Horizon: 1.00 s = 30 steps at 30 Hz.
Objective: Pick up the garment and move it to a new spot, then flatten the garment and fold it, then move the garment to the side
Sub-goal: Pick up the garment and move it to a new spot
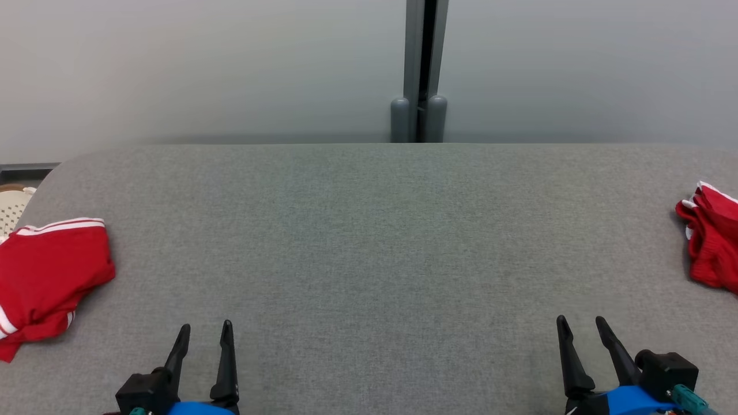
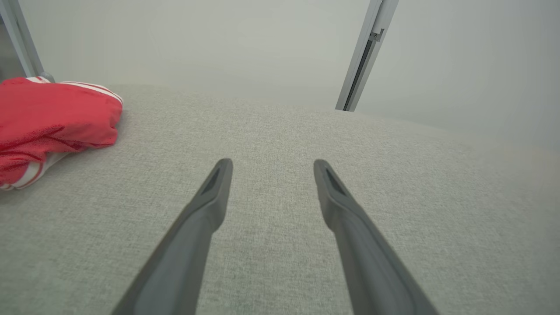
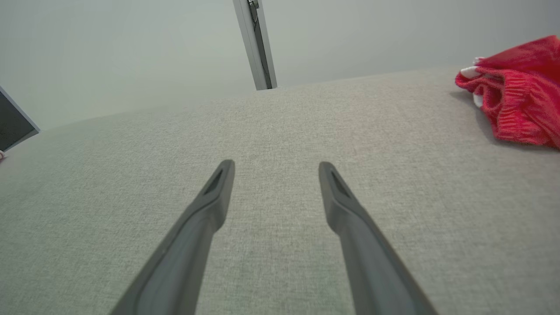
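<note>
Currently my left tool [image 1: 206, 325] and right tool [image 1: 580, 319] spread wide, empty, over grey fabric-covered counter [image 1: 369, 242]. At counter's right edge, crumpled red knit garment [image 1: 712, 242]: judged soft, light, limp; pinch raised ribbed fold.

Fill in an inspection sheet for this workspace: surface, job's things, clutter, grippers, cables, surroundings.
Surface: grey fabric tabletop, flat, far-left corner rounded.
Job's things: red garment with white stripes, bunched at the left edge; red ribbed garment, crumpled at the right edge.
Clutter: nothing seen.
Grippers: left gripper and right gripper, jaws open, holding nothing, apart from both garments.
Cables: teal connector at the right gripper's base.
Surroundings: pale wall, grey post; pale perforated object beyond the table's left corner.
</note>
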Available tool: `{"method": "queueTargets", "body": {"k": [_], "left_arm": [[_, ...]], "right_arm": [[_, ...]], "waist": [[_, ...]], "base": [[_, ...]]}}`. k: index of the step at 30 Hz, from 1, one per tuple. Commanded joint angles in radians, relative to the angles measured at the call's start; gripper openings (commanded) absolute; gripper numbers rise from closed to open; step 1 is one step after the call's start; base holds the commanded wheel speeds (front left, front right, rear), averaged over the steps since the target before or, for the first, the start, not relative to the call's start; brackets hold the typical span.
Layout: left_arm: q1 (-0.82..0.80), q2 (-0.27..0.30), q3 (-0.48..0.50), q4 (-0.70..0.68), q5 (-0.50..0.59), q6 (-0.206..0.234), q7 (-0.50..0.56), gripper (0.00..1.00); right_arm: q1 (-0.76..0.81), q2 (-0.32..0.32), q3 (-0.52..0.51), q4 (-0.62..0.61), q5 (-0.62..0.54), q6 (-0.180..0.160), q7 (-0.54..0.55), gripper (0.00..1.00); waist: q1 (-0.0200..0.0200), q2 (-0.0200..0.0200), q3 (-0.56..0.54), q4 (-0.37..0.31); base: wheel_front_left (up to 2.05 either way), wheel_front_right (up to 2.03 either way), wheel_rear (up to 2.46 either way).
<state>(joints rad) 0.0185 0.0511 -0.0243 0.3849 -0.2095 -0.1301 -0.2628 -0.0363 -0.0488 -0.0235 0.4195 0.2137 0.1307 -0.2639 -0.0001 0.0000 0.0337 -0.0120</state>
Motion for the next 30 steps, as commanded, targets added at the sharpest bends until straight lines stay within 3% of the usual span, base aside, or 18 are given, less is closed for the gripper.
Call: {"method": "queueTargets", "body": {"k": [1, 5, 13, 19, 25, 30], "left_arm": [[-0.021, 0.001, 0.003, -0.004, 0.006, -0.001, -0.003, 1.00], [-0.042, 0.001, 0.010, 0.012, 0.011, -0.001, -0.003, 1.00], [-0.056, -0.001, 0.046, 0.043, -0.018, 0.000, -0.003, 1.00], [-0.031, -0.001, 0.089, 0.064, -0.056, 0.021, -0.003, 1.00], [-0.001, -0.001, 0.133, 0.072, -0.081, 0.040, -0.003, 1.00], [0.002, 0.000, 0.157, 0.065, -0.091, 0.047, -0.003, 1.00]], "right_arm": [[0.003, -0.004, -0.001, -0.005, -0.004, 0.000, -0.001, 1.00], [-0.013, -0.004, 0.002, -0.009, -0.009, 0.000, -0.001, 1.00], [-0.034, -0.004, 0.025, -0.003, -0.019, 0.000, -0.001, 1.00], [-0.058, -0.004, 0.065, 0.006, -0.028, 0.000, 0.000, 1.00], [-0.069, -0.005, 0.102, 0.016, -0.029, 0.000, 0.000, 1.00], [-0.068, -0.005, 0.117, 0.015, -0.032, 0.000, 0.000, 1.00]], "waist": [[0.0001, 0.0000, 0.013, 0.018], [0.0001, 0.0000, 0.036, 0.086], [0.0001, 0.0000, 0.072, 0.291], [0.0001, 0.0000, 0.076, 0.415], [0.0001, 0.0000, 0.071, 0.478], [0.0001, 0.0000, 0.072, 0.480]], "base": [[0.00, 0.00, 0.00], [0.00, 0.00, 0.00], [0.00, 0.00, 0.00], [0.00, 0.00, 0.00], [0.00, 0.00, 0.00], [0.00, 0.00, 0.00]]}}
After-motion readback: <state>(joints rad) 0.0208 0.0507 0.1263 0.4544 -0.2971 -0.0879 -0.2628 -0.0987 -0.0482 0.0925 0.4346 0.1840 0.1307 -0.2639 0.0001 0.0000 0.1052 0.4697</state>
